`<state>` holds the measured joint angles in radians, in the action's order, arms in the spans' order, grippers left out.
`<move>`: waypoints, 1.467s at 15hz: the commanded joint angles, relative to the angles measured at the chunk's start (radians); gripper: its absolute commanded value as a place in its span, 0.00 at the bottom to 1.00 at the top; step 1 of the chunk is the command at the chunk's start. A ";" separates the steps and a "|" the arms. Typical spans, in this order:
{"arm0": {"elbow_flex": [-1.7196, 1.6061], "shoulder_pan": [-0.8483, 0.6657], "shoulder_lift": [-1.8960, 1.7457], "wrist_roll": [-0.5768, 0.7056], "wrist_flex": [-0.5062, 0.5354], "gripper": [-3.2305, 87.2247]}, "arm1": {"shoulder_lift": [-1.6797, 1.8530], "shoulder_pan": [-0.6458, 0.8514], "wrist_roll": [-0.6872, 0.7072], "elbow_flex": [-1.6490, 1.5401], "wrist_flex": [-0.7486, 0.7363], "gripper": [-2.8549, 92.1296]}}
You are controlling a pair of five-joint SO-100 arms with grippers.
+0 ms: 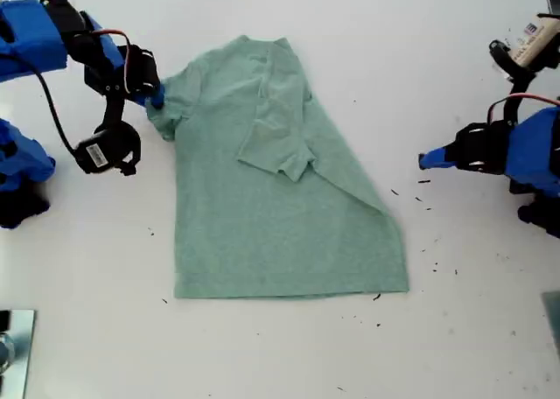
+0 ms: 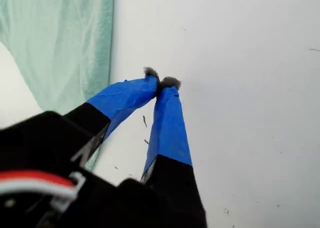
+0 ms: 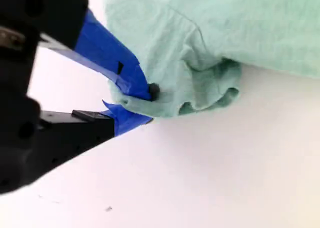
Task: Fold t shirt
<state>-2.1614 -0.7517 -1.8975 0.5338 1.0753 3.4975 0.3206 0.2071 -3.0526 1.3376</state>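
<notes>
The t shirt (image 1: 280, 198) lies flat on the white table (image 1: 437, 31), roughly midway between the two arms, with its hem toward the camera in the exterior view and its collar end away. One side is already folded in: the sleeve on the exterior view's right lies turned over onto the chest, leaving a slanted edge running down to the hem corner. The other sleeve (image 1: 171, 110) is still out, and its cuff is bunched where my second gripper (image 1: 156, 97) has it; in the second wrist view the blue tips (image 3: 137, 100) are pinched closed on the rumpled cuff edge (image 3: 165, 103) of that sleeve. My first gripper (image 1: 426, 161) sits well apart from the shirt on its folded side, over bare table; its taped jaws (image 2: 161, 83) are pressed together with nothing between them, only fuzz on the tips. I judge the step in hand to be the second side fold. The next move would call for lifting the pinched sleeve just clear of the table and carrying it across the chest toward the folded sleeve, keeping the body of the shirt from dragging, then releasing so the edge lies straight.
</notes>
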 commanded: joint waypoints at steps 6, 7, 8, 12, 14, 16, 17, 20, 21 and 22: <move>0.640 0.249 0.232 0.097 0.029 0.03 | 0.006 -0.012 0.011 -0.057 -0.009 0.06; 0.792 0.305 0.370 0.100 0.040 0.03 | 0.006 -0.012 0.009 -0.057 -0.009 0.06; 0.937 0.359 0.505 0.114 0.051 0.03 | 0.006 -0.012 0.005 -0.057 -0.009 0.06; 1.235 0.453 0.793 0.110 0.026 0.03 | 0.006 -0.020 -0.006 -0.058 -0.009 0.06; 1.233 0.472 0.853 0.124 -0.009 0.03 | 0.006 -0.014 -0.006 -0.058 -0.009 0.06; 1.255 0.469 0.864 0.130 -0.011 0.29 | 0.006 -0.012 -0.009 -0.058 -0.009 0.06; 1.255 0.454 0.810 0.147 0.002 0.31 | 0.006 -0.012 -0.011 -0.058 -0.009 0.06; 1.238 0.359 0.525 0.186 0.155 0.27 | 0.006 -0.005 -0.008 -0.058 -0.009 0.06; 1.184 0.321 0.442 0.160 0.242 0.28 | 0.006 -0.002 -0.006 -0.058 -0.009 0.06; 0.991 0.302 0.314 0.147 0.238 0.24 | 0.006 0.000 -0.006 -0.058 -0.009 0.06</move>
<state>-1.0048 -0.4065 -1.3775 0.7056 1.2809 3.4975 0.3114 0.2071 -3.0526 1.3376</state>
